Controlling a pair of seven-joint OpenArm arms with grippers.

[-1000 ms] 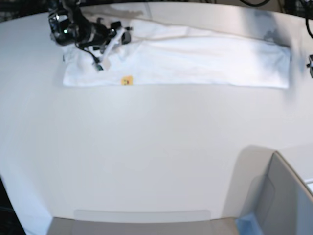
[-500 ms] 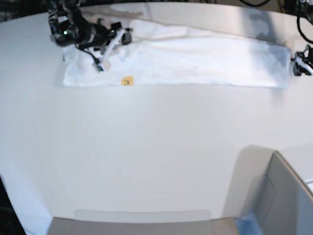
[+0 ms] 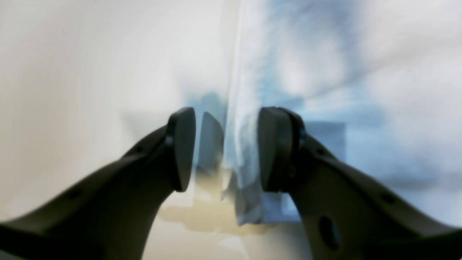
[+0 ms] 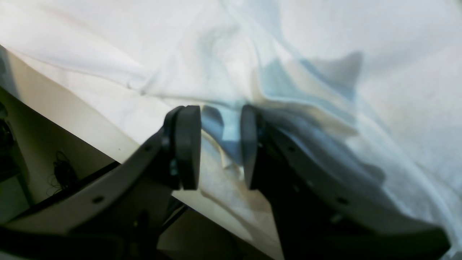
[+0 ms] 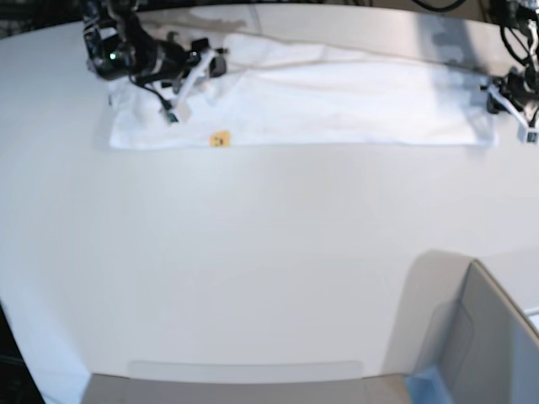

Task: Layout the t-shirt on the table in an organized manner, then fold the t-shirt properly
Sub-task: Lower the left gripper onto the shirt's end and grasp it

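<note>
The white t-shirt [image 5: 337, 105] lies as a long folded strip across the far part of the table [image 5: 253, 252], with a small yellow-orange bit of print [image 5: 219, 139] showing at its near edge. My right gripper [image 5: 205, 63] rests on the shirt's left end. In the right wrist view it [image 4: 220, 146] is open, with a raised fold of the shirt [image 4: 325, 54] between the jaws. My left gripper [image 5: 508, 97] is at the shirt's right end. In the left wrist view it [image 3: 227, 150] is open, with the shirt's edge [image 3: 240, 144] between the jaws.
A grey box [image 5: 488, 337] stands at the near right corner. The table's curved far edge [image 5: 354, 10] runs just behind the shirt. In the right wrist view the table edge [image 4: 90, 119] and a dark drop below it are close to the gripper.
My left gripper has moved in from the right edge of the base view to the shirt's right end. My right gripper and the shirt have stayed in place.
</note>
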